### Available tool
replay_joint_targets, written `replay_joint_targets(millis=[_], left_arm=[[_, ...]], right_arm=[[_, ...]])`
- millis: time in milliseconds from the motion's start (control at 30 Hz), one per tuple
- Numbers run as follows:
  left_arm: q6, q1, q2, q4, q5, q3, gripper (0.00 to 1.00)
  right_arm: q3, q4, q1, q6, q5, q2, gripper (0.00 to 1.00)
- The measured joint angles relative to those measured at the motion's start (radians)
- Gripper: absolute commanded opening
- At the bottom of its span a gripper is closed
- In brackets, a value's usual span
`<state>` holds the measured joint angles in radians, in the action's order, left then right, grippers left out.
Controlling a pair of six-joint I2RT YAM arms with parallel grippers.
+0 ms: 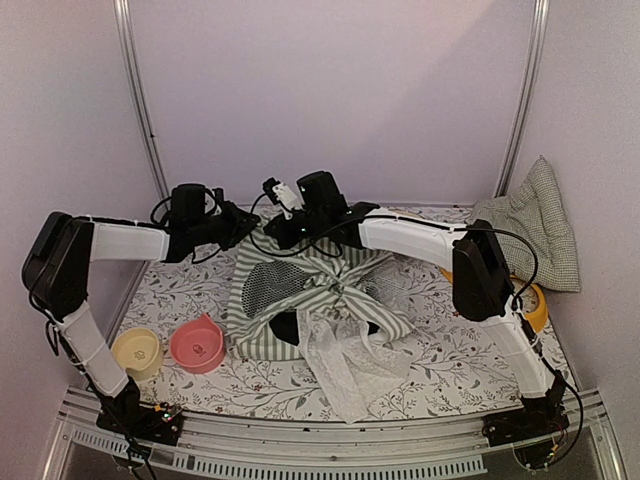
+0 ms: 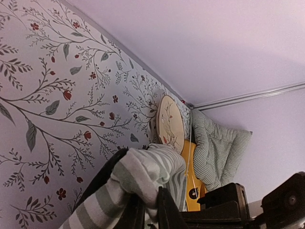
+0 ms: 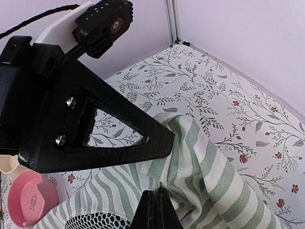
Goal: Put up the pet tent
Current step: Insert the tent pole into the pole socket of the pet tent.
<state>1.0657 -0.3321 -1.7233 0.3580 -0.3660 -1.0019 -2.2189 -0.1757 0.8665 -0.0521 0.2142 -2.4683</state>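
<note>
- Lying crumpled at the middle of the floral table (image 1: pixel 450 375), the pet tent (image 1: pixel 320 300) was seen with its black mesh window (image 1: pixel 272 285) turned upward. Its white lace curtain (image 1: pixel 350 365) was spilled toward the near edge.
- The tent's far edge was raised off the table where both claws met it.
- The left gripper (image 2: pixel 145 210) was closed narrowly on a bunched fold of the striped cloth, which was wedged between its fingers.
- The right gripper (image 3: pixel 153 210) was pressed fully together just beside the left one, and a pucker of the same cloth was pinched at its tips.
- A pink bowl (image 1: pixel 197 345) was set just beside the tent's left edge, with a cream bowl (image 1: pixel 137 353) just beside it on the outer side.
- A fish outline was shown on the pink bowl's floor in the right wrist view.
- A checked cushion (image 1: pixel 535 225) was propped against the right wall, well apart from the tent.
</note>
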Motion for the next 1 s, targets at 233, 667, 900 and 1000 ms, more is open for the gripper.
replay_joint_targets(millis=[233, 667, 900, 1000], left_arm=[[0.005, 0.002, -0.031, 0.039, -0.047, 0.000, 0.00], [-0.002, 0.088, -0.070, 0.058, -0.165, -0.008, 0.00], [-0.015, 0.143, -0.101, 0.040, -0.198, -0.048, 0.00], [-0.016, 0.146, -0.106, 0.039, -0.207, -0.062, 0.00]], right_arm=[[0.000, -0.027, -0.003, 0.016, -0.003, -0.002, 0.09], [0.228, -0.029, 0.010, 0.061, 0.005, 0.164, 0.57], [0.364, -0.057, -0.005, 0.066, -0.024, 0.301, 0.50], [0.312, -0.089, -0.011, 0.072, -0.027, 0.271, 0.47]])
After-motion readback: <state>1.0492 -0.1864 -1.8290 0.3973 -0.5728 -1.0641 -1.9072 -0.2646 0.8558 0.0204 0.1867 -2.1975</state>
